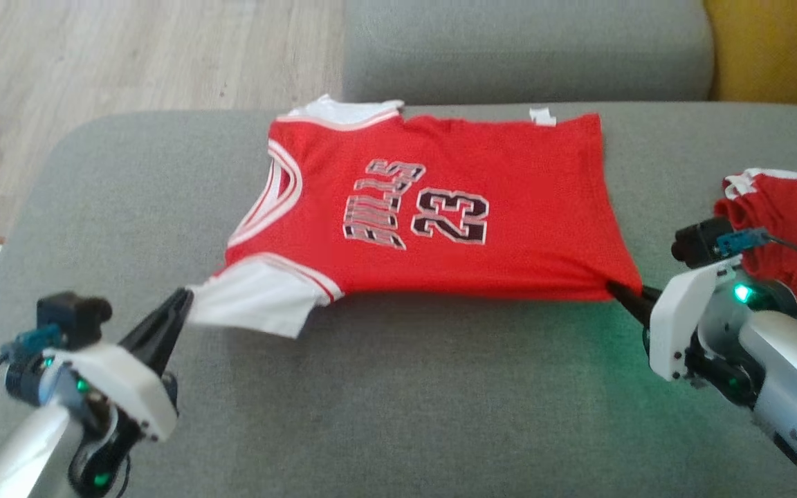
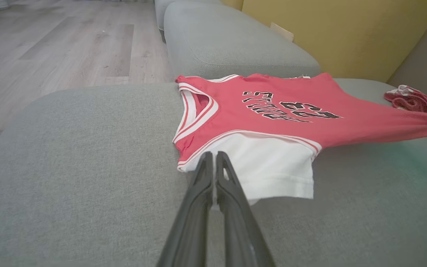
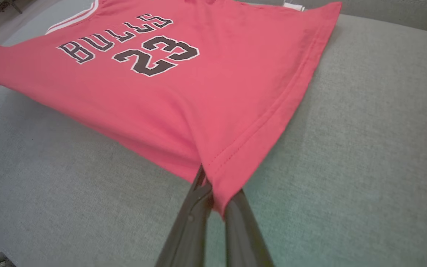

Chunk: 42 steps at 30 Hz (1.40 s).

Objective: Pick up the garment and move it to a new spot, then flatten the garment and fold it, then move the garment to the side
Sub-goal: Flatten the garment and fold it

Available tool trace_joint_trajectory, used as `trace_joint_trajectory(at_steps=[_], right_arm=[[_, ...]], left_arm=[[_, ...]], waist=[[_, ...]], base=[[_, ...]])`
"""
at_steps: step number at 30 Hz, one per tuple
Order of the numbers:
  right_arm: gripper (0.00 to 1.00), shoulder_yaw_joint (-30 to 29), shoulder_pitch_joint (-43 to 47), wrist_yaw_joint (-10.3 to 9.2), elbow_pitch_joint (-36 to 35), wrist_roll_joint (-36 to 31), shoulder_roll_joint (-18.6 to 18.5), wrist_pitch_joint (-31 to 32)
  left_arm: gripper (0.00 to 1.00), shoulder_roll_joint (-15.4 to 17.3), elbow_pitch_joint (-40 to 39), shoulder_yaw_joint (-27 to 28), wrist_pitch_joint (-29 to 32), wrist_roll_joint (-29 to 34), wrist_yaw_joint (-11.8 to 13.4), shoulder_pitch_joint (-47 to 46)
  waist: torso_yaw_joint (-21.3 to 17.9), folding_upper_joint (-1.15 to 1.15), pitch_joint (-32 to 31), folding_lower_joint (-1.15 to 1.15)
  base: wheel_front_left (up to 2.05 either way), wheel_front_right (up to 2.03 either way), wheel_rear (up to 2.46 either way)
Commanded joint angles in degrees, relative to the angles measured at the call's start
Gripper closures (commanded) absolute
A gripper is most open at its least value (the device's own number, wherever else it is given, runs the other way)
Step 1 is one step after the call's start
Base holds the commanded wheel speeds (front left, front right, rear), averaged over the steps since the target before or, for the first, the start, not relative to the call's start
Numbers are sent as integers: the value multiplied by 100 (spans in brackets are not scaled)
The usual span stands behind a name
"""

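Jaws clamping jersey (image 1: 454,207) corners, arms (image 1: 793,387) reaching forward, low

Basketball jersey (image 1: 509,207) was red; neck and armhole trim white with red stripes; sleeve panel white. Lettering "BULLS" and number 23 were black, outlined white. Sofa seat (image 1: 440,401) was plain grey. Second garment (image 1: 793,214) was red with white stripes. Floor (image 1: 129,62) was pale wood-grain. Panel behind sofa (image 1: 779,48) was mustard yellow. Left gripper (image 1: 184,296) and right gripper (image 1: 613,285) had black fingers, white housings, green lights.
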Motion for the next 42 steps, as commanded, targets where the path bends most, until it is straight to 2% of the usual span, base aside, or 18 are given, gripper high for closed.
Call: trace_joint_trajectory(at_steps=[1, 6, 13, 19, 26, 34, 42], right_arm=[[100, 13, -4, -5, -165, 100, -214, 59], [100, 218, 158, -5, -536, 424, -468, 354], [100, 384, 525, -5, -1207, 1043, -962, 1124], [100, 294, 537, -5, -1536, 1167, -1199, 1371], [100, 31, 134, -5, -1473, 1039, -1024, 1676], [100, -218, -386, -5, -1101, 862, -632, 2030], [100, -414, -767, -5, -784, 676, -342, 2124]], left_arm=[[100, 369, -286, 244, 28, -71, 8, -148], [100, 672, -897, 270, 270, -235, 78, 331], [100, 1093, -1774, 291, 630, -430, 254, 984], [100, 1235, -2166, 349, 731, -431, 387, 1037], [100, 1130, -2081, 212, 823, -67, 330, 253], [100, 931, -1338, 119, 778, 228, 176, -925], [100, 738, -574, -85, 647, 342, 59, -1832]], waist=[[-5, 0, -95, 0], [6, 0, -248, 0], [13, 0, -333, 0], [-20, 0, -218, 0], [-124, 0, 224, 0], [-249, 0, 673, 0], [-361, 0, 1047, 0]], base=[[0, 0, 0], [0, 0, 0], [0, 0, 0], [0, 0, 0], [0, 0, 0], [0, 0, 0], [0, 0, 0]])
